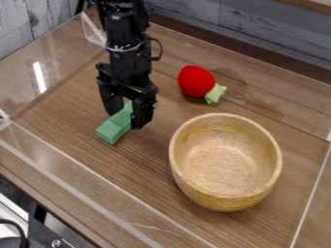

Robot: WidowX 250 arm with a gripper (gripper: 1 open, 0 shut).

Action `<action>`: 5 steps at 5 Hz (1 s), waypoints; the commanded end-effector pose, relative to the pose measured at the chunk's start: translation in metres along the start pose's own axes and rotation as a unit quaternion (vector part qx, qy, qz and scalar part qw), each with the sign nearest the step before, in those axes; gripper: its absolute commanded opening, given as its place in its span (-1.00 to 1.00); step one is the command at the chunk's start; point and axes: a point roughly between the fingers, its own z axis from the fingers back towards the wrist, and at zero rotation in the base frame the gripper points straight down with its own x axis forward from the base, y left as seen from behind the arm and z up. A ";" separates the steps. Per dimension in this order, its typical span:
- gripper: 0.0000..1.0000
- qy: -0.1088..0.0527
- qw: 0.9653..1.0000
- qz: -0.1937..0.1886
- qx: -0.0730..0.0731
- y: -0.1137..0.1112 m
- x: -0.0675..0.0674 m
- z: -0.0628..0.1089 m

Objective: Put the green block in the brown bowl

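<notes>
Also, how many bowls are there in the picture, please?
1. The brown bowl stands on the table, to the right of the green block. I see no other bowl.

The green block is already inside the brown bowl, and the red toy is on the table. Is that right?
Not quite: the camera view shows the green block on the table, outside the brown bowl. The red toy is on the table.

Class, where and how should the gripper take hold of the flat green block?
Probably across the middle of the flat green block, from above, one jaw beside each long edge: it lies flat on the wooden table, and its narrow width suits a pinch.
</notes>
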 end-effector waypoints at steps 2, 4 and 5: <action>1.00 -0.036 0.999 0.008 0.006 0.001 0.005 0.020; 1.00 -0.041 0.999 0.011 0.006 0.000 0.007 0.022; 1.00 -0.038 0.999 0.014 0.007 0.001 0.007 0.017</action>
